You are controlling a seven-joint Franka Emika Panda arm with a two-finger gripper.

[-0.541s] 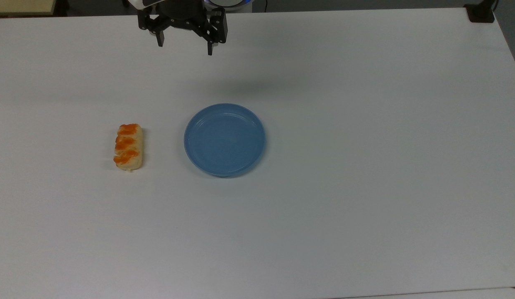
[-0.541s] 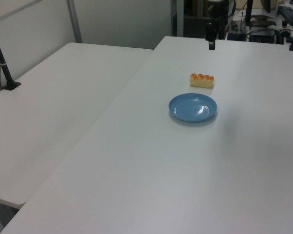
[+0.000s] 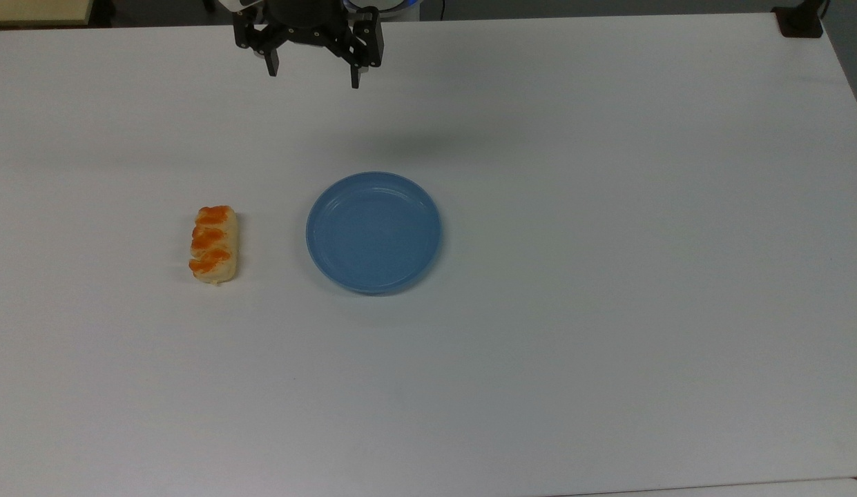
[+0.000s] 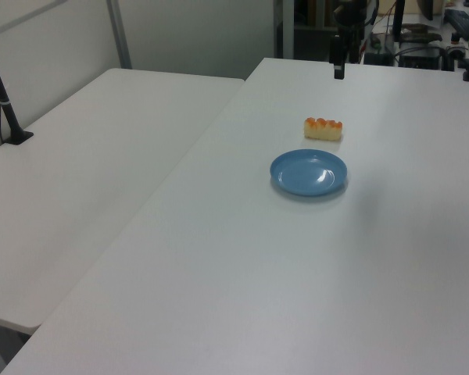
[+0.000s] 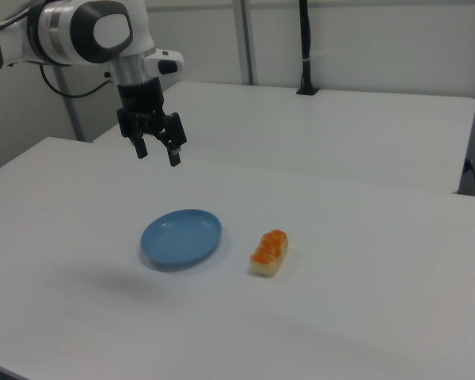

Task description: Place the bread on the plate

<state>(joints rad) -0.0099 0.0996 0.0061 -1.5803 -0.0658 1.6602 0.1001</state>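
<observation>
- The end effector (image 3: 312, 71) is hanging in the air above the far edge of the desk (image 3: 608, 276) in the top view, with its two fingers (image 3: 270, 65) pointing down and standing wide apart, nothing between them.
- In the right view the end effector (image 5: 157, 153) is sitting at the end of the white and grey arm (image 5: 79, 32), well above the desk (image 5: 364, 301) surface and touching nothing.
- In the left view the end effector (image 4: 339, 70) is showing as a dark shape over the far end of the desk (image 4: 258, 273).
- The bread (image 3: 213, 244) is lying flat on the desk, well apart from the end effector: below it and toward the top view's left, with its orange-glazed bumps facing up and its long side running up and down the top view.
- The plate (image 3: 373, 232) is resting on the desk nearly straight below the end effector in the top view, a little toward the top view's right, and well clear of it.
- The bread is sitting beside the plate, not touching it; bare desk is showing between them.
- In the right view the plate (image 5: 181, 237) is lying below the end effector and the bread (image 5: 269, 252) is lying farther off, toward the right view's right.
- In the left view the bread (image 4: 323, 128) is lying between the end effector and the plate (image 4: 308, 173).
- A second white table (image 4: 86, 180) is standing alongside the desk at the left view's left.
</observation>
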